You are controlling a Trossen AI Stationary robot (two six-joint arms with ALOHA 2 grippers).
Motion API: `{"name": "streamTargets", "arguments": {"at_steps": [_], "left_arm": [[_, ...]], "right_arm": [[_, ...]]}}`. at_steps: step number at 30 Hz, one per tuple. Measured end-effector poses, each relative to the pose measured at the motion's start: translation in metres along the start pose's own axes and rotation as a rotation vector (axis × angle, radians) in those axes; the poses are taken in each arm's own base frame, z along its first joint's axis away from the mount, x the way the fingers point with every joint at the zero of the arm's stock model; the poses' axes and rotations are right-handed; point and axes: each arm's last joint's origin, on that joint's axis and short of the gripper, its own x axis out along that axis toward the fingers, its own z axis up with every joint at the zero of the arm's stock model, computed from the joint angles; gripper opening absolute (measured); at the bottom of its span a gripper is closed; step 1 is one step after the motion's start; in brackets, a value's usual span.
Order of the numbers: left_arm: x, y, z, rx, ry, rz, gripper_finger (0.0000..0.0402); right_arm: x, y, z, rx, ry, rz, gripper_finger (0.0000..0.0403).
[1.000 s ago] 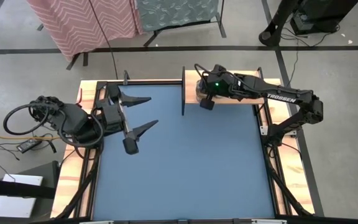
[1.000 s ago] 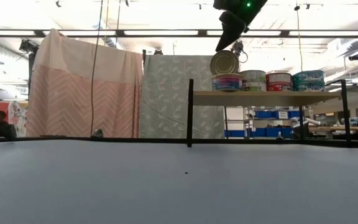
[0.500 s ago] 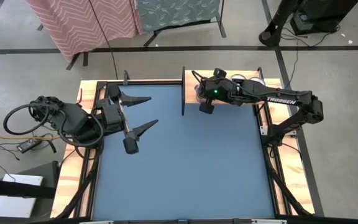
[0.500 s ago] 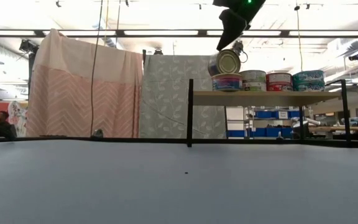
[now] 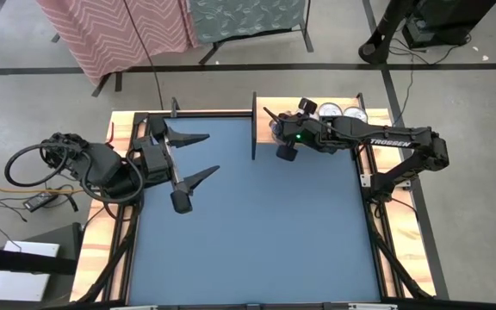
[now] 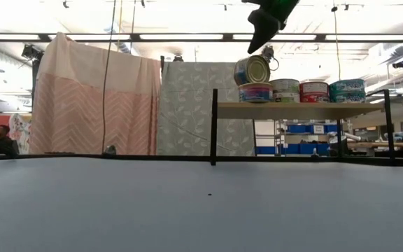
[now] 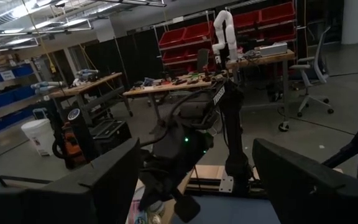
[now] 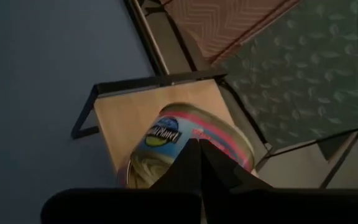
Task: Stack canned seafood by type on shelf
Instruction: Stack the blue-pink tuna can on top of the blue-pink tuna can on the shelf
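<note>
The shelf (image 6: 299, 106), a light-wood plank with dark uprights, stands at the table's far edge and carries a row of tins (image 6: 314, 91). On its left end a red-and-blue labelled tin (image 6: 256, 92) sits flat, and a second tin (image 6: 252, 70) leans tilted on top of it, its shiny lid turned toward the near side. My right gripper (image 6: 252, 49) is shut and points down at this tilted tin (image 8: 185, 140). My left gripper (image 5: 198, 158) hangs open over the table's left part, far from the shelf (image 5: 263, 138). My right gripper comes slanting down from above with its shut fingertips (image 8: 194, 163) at the tilted tin's upper rim (image 6: 252, 57). The tin's lower edge rests on the flat tin beneath. The fingertips hide the spot itself, so whether they truly touch I cannot tell.
Two silver lids (image 5: 341, 111) show on the shelf beyond my right arm. The blue table top (image 5: 257, 224) lies bare in front of the shelf. Curtains (image 6: 93, 98) hang behind the far edge, and wooden rails (image 5: 102, 232) run along the sides.
My right gripper, shut all along, has swung a little toward the table's near edge and turned. The upper tin, which stood almost on edge with its lid facing the near side, has turned a little, so some of its side wall now shows too. It stays on the lower tin.
</note>
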Motion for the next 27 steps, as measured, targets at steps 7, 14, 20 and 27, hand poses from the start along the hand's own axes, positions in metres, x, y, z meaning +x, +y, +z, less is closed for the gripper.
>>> {"name": "streamTargets", "arguments": {"at_steps": [7, 14, 20, 27], "left_arm": [[0.0, 0.0, 0.0, -0.005, 0.0, 0.0, 0.0312], [0.0, 0.0, 0.0, -0.014, -0.001, 0.0, 0.0312], [0.0, 0.0, 0.0, -0.023, -0.001, -0.001, 0.0312], [0.0, 0.0, 0.0, -0.023, -0.001, -0.001, 0.0312]], "right_arm": [[-0.002, 0.001, -0.006, 0.001, 0.051, 0.008, 0.0003], [-0.004, 0.003, -0.007, -0.032, 0.065, -0.01, 0.0003], [-0.005, 0.004, -0.009, -0.05, 0.08, -0.025, 0.0003], [-0.006, 0.005, -0.013, -0.044, 0.116, -0.041, 0.0003]]}}
